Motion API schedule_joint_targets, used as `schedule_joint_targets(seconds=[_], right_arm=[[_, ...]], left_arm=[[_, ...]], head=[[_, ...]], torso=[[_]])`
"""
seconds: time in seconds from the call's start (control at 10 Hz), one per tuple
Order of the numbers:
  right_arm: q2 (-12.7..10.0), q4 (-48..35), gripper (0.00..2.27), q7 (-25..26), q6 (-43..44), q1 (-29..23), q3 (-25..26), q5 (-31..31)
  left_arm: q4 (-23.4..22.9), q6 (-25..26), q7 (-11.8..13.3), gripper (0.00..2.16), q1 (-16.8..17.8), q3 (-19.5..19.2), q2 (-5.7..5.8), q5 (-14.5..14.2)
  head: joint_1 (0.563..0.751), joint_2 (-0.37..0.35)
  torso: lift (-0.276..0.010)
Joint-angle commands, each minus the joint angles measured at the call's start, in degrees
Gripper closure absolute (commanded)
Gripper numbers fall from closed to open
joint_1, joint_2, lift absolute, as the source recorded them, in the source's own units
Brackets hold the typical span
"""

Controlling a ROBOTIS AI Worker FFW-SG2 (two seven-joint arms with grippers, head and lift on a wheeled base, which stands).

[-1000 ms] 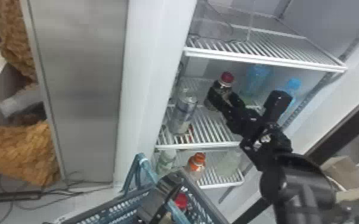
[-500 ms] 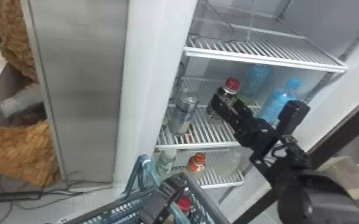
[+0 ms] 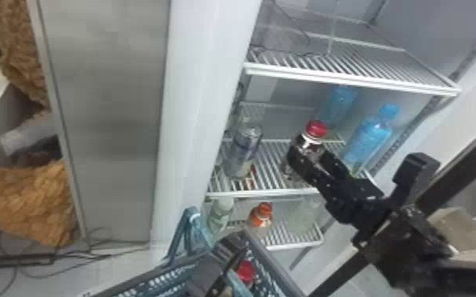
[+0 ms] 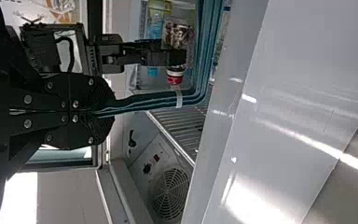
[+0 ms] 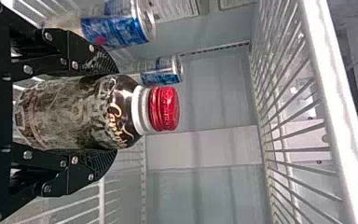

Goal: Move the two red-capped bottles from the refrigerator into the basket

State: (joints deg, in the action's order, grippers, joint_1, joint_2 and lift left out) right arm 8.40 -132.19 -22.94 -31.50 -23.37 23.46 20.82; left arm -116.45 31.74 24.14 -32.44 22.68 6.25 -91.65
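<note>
"Red-capped bottle (image 3: pixel 310 144) and right tool (image 5: pixel 107 113) have both come nearer the front of the middle shelf (image 3: pixel 267 156) since the earlier frame, yeah?"

"Yep, moved together. Tool's closed on the bottle, one finger each side of the body, cap pointing up. Can't tell if the base is clear of the slats."

"Left tool (image 4: pixel 103 112)?"

"Closed too, on the basket handle (image 4: pixel 144 101). Basket (image 3: pixel 150 273) sits low, in front of the fridge."

"Second bottle?"

"Other red cap (image 3: pixel 245 271) shows inside the basket. So one in, one to go, I'd say."

"How'll this one handle?"

"Looks full, so fairly weighty. Smooth plastic probably, might give a little, slippery if cold. Unlikely to break. Mid-body hold is right; cap's too small."

"Next?"

"Should be: draw it out level, under the upper shelf (image 3: pixel 352 79), then down into the basket. Risk is clipping that shelf edge with the cap, or knocking the basket rim."
</note>
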Motion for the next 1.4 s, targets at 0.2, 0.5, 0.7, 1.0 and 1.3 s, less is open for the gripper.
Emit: schedule_joint_targets(seconds=[0.2, 0.5, 0.7, 1.0, 1.3], right_arm=[[-1.19, -9.34, 1.27, -1.05, -5.06, -8.12, 3.39, 1.80], [-2.07, -17.08, 1.27, -2.55, -8.86, -14.17, 4.19, 4.55], [-2.77, -20.45, 1.27, -4.39, -12.24, -16.56, 4.19, 6.03], [-3.30, -21.58, 1.27, -6.77, -16.17, -17.54, 2.70, 7.52], [-3.39, -25.23, 1.27, -10.02, -24.05, -18.95, 1.67, 8.66]], left_arm=[[0.09, 0.03, -0.32, 1.20, -0.18, -0.05, -0.01, -0.10], [0.09, -0.25, -0.50, 1.20, -0.46, -0.40, -0.10, -0.22], [0.09, -0.25, -0.59, 1.20, -0.46, -0.40, -0.27, -0.22], [0.09, -0.25, -0.59, 1.20, -0.60, -0.63, -0.45, -0.33], [0.09, -0.67, -0.59, 1.20, -0.60, -0.74, -0.54, -0.44]], head=[[0.695, -0.350], [0.695, -0.350], [0.695, -0.350], [0.695, -0.350], [0.695, -0.350]], torso=[[0.000], [0.000], [0.000], [0.000], [0.000]])
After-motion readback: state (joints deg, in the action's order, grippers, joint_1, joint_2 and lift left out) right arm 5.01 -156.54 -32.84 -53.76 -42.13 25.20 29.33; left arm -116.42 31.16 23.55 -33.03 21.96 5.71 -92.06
